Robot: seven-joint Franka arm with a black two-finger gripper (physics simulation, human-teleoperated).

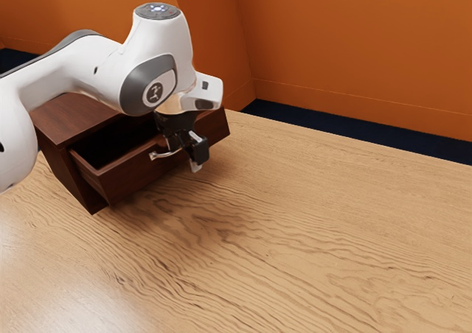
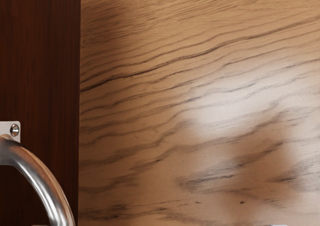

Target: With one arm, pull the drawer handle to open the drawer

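Arching from dark wooden drawer (image 1: pixel 144 169), handle (image 2: pixel 37 178) looks metallic.

White, glossy arm (image 1: pixel 88 71) built of rounded shells, with a dark grey band along its upper link; a grey joint disc (image 1: pixel 151 88) carries a small white mark, a grey dotted cap (image 1: pixel 156 10) tops the wrist, and the hand (image 1: pixel 188 155) is black

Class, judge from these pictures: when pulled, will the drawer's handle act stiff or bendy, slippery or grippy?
Handle probably stiff: a thick metal bar, screwed down at a plate. Likely slippery: it looks polished. Being curved, it may let a grip slide.
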